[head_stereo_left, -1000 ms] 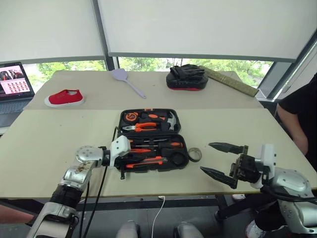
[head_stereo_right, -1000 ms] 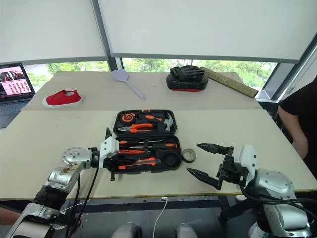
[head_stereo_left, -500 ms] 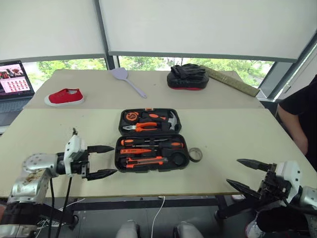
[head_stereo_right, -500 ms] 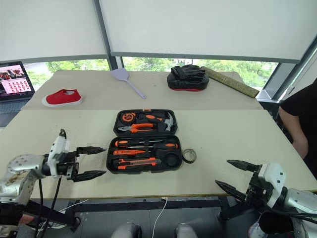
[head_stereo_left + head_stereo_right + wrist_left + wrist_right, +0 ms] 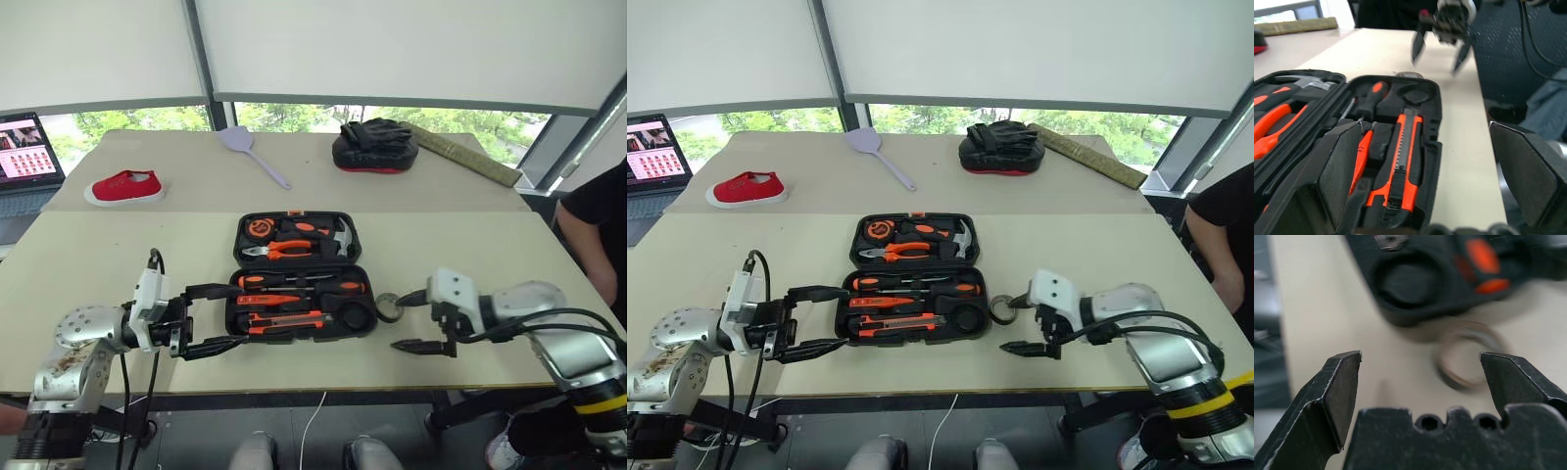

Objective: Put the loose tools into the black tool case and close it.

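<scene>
on the beige worktop (image 5: pixel 88 257) the black tool case (image 5: pixel 300 276) lies open near the front edge, the left hand (image 5: pixel 217 319) spread wide just off its left side, the right hand (image 5: pixel 411 321) spread too, its far fingertip close to the small tape ring (image 5: pixel 387 306) beside the case's right edge.

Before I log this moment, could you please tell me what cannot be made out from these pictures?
- Tape ring: blurred in the right wrist view; its material is unclear.
- Laptop: cut off by the left eye view's edge; screen content too small.
- Person: cut off at the same view's right edge.
- Black tool case: the left gripper's fingers hide its near slots in the left wrist view.
</scene>
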{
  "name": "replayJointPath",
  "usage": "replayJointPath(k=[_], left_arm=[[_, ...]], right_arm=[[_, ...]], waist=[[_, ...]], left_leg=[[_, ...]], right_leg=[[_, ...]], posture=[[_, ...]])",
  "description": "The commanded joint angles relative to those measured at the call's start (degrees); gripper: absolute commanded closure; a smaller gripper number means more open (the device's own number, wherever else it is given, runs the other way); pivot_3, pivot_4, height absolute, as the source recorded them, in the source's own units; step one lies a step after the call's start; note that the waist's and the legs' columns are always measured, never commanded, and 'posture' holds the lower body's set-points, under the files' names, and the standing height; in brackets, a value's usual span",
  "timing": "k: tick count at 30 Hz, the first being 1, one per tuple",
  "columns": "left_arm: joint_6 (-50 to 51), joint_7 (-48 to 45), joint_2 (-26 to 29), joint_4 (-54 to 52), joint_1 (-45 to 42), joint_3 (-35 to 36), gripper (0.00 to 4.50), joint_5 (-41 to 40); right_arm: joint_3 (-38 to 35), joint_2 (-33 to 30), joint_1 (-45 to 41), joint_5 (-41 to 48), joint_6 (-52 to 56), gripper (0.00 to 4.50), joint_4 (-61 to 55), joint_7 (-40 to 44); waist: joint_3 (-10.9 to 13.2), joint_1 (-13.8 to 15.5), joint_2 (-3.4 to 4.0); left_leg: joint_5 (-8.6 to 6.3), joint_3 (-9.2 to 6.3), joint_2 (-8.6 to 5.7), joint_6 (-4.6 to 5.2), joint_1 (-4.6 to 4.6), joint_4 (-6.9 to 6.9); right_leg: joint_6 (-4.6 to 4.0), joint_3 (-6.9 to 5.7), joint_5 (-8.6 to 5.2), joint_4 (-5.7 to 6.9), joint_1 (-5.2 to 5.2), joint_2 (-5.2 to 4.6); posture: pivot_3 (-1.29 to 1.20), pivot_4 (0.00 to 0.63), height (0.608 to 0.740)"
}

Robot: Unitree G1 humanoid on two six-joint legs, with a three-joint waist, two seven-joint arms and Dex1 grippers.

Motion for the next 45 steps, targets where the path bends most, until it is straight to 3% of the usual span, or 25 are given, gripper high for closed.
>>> replayJointPath(k=[1, 2, 5, 16, 23, 27, 32, 45], left_arm=[[-1.8, 0.7, 0.0, -2.1, 1.0, 1.8, 0.04, -0.6], [-2.0, 0.8, 0.0, -2.4, 1.2, 1.8, 0.04, -0.6], [-2.9, 1.0, 0.1, -2.4, 1.6, 1.7, 0.0, -0.2], [-5.1, 0.8, -0.3, -1.2, 0.6, 0.1, 0.0, 1.4], [-6.0, 0.4, -0.5, -0.8, 0.9, 0.5, 0.0, 1.0], [-6.7, 0.3, -1.0, -0.1, 1.1, 0.3, 0.0, 1.3], [-6.8, 0.8, -2.4, -0.6, 0.6, -1.0, 0.0, 1.7], [-7.8, 1.3, -2.5, -1.2, 2.4, -1.4, 0.0, 2.6]], right_arm=[[2.0, 2.2, -3.9, -2.3, 3.3, 0.0, 1.4, -2.0], [2.3, 2.7, -4.5, -2.6, 3.5, 0.0, 1.7, -2.4], [3.7, 2.8, -5.8, -3.8, 4.7, 0.72, 2.4, -1.9], [5.7, 0.9, -8.0, -8.0, 7.4, 4.46, 4.2, -1.1], [-1.2, -3.2, -8.9, 2.3, 15.7, 4.46, -4.6, 4.7], [-0.4, 2.1, -14.6, 11.4, 27.1, 4.46, -8.7, 5.4], [5.2, 8.5, -18.6, 9.0, 30.6, 4.46, -4.3, -0.2], [15.5, 8.5, -21.2, 4.7, 33.1, 4.46, 2.2, -1.7]], waist=[[0.0, 0.0, 0.0], [0.0, 0.0, -0.01], [0.0, 0.1, 0.0], [0.0, 0.0, 0.0], [0.0, 0.0, 0.01], [0.0, -1.0, 0.01], [0.0, -1.2, -0.01], [0.0, -0.8, -0.01]], left_leg=[[0.0, 0.0, 0.0, 0.0, 0.0, 0.02], [0.0, 0.0, 0.0, -0.01, 0.01, 0.03], [0.03, 0.0, 0.01, -0.04, 0.04, 0.06], [0.04, 0.01, 0.03, -0.04, 0.05, 0.09], [0.03, 0.01, 0.02, -0.04, 0.03, 0.1], [0.03, 0.0, 0.14, -0.04, 0.11, 0.09], [0.04, -0.03, 0.18, -0.04, 0.17, 0.08], [0.04, 0.0, 0.07, -0.04, 0.04, 0.11]], right_leg=[[0.01, 0.0, 0.0, 0.0, 0.0, 0.0], [0.0, 0.0, 0.0, 0.0, 0.01, 0.0], [0.02, -0.01, 0.02, 0.04, 0.01, 0.0], [0.01, -0.01, 0.05, 0.05, 0.02, 0.0], [0.01, -0.01, 0.04, 0.04, 0.01, -0.02], [-0.06, 0.0, 0.09, 0.06, 0.01, 0.07], [-0.13, -0.01, 0.11, 0.1, 0.05, 0.14], [-0.04, -0.01, 0.13, 0.07, 0.0, 0.02]], posture=[[0.0, 0.15, 0.74], [0.0, 0.15, 0.74], [0.0, 0.15, 0.74], [0.0, 0.15, 0.74], [0.0, 0.15, 0.74], [0.0, 0.15, 0.74], [0.0, 0.15, 0.74], [0.0, 0.15, 0.74]])
